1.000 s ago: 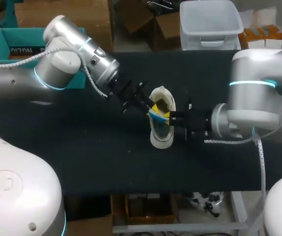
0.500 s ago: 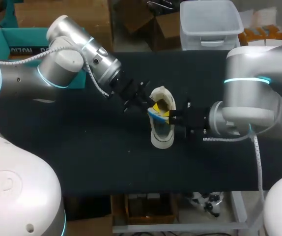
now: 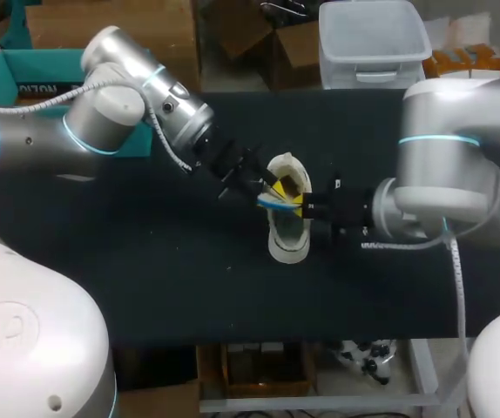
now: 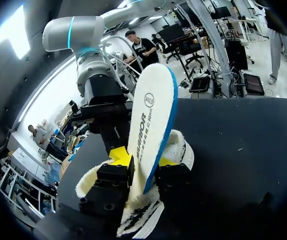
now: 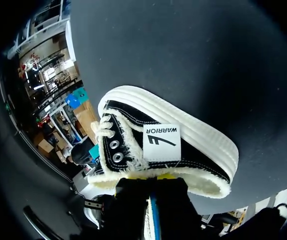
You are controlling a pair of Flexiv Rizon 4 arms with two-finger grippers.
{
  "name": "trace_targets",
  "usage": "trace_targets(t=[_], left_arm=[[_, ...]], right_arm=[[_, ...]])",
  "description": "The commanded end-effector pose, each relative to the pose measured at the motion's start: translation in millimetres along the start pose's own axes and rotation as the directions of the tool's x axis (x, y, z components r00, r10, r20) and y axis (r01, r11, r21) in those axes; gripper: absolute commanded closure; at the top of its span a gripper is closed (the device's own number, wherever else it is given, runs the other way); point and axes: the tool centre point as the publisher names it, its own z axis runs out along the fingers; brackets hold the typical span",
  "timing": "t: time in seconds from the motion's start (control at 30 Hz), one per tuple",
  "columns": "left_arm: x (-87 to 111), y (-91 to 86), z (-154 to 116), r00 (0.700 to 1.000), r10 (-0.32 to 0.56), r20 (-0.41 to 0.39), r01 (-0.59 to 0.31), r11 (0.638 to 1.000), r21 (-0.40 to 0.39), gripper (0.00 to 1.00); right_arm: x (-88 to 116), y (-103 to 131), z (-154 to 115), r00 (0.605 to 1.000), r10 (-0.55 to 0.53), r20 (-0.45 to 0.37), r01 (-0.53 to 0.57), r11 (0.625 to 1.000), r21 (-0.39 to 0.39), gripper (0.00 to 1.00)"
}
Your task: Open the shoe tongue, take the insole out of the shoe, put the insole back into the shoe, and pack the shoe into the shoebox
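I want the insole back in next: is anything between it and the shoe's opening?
Nothing visible does. The white, blue-edged insole, clamped in the right gripper, stands right at the mouth of the black, fleece-lined shoe; the left gripper sits part open around the insole.

canvas shoe with fleecy lining, fuzzy cloth insole, matt table.

Even overhead light is falling on the matte black bench, casting only faint shadows. Ceiling strips are glaring behind the pale insole in the left wrist view.
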Motion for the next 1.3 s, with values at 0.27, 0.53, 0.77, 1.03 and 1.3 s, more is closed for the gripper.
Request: trace_targets(t=[0.27,0.53,0.77,1.03,1.3], left_arm=[[3.3,-11.3,-4.7,1.0,0.018,0.006,-0.019,0.999,0.035,0.73],[3.9,-16.3,-2.5,0.999,0.035,-0.004,-0.035,0.999,0.042,1.0],[2.1,-12.3,0.1,1.0,0.027,-0.009,-0.027,0.999,0.025,1.0],[3.3,-11.4,0.1,1.0,0.017,-0.002,-0.017,1.0,0.021,1.0],[4.7,-11.6,2.4,1.0,0.016,0.005,-0.016,1.0,0.019,1.0]], right_arm=[[-3.0,6.5,-0.9,1.0,0.015,-0.016,-0.014,1.0,0.005,1.0],[-4.1,5.1,-0.3,1.0,0.02,-0.013,-0.02,1.0,0.0,1.0],[-8.6,-9.9,-8.1,1.0,0.023,-0.002,-0.023,1.0,0.001,0.01],[-17.1,-29.3,-33.1,0.999,0.028,-0.026,-0.029,0.999,-0.044,0.8],[-18.2,-28.4,-29.2,0.999,0.027,-0.023,-0.027,0.999,-0.021,1.0]])
